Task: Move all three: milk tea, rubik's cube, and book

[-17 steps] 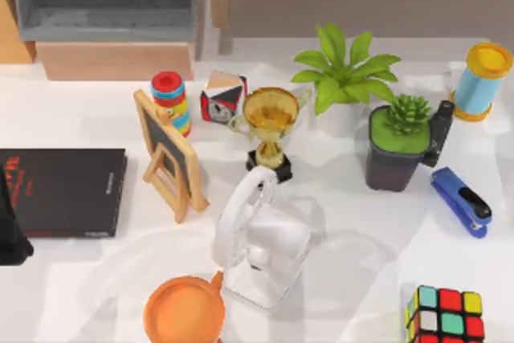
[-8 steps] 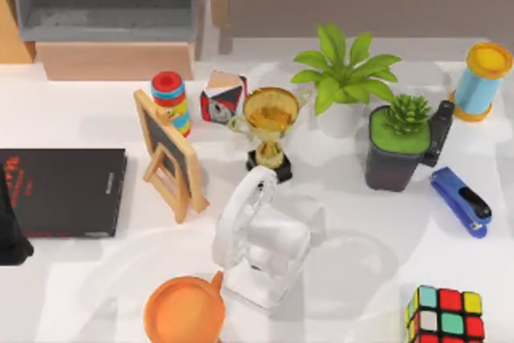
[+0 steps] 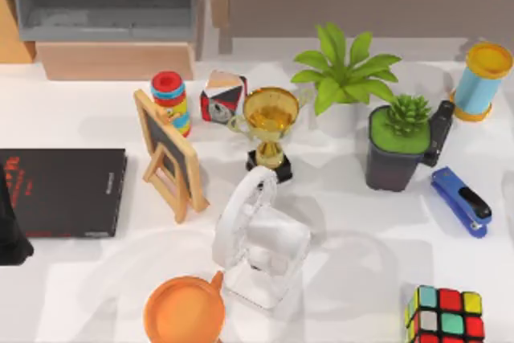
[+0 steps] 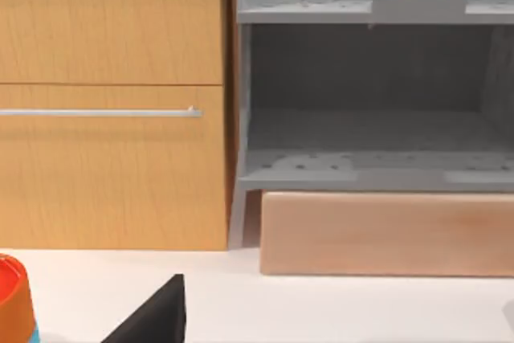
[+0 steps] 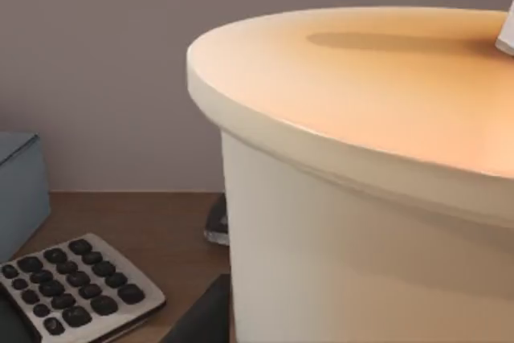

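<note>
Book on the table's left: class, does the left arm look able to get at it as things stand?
Probably yes. The book lies flat at the left edge with its cover bare, and the chalkboard stands apart beside it.

The rubik's cube (image 3: 446, 316) and orange cup (image 3: 184, 311) are cut by the bottom edge; the book (image 3: 64, 191) seems partly hidden.

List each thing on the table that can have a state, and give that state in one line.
book: closed, lying flat, black cover up, at the table's left side.
rubik's cube: scrambled, resting at the table's front right.
chalkboard: standing upright on its easel.
trophy: upright.
stapler: closed, lying flat.
orange cup: upright, its orange top facing up.
blue spool: standing on end.
</note>
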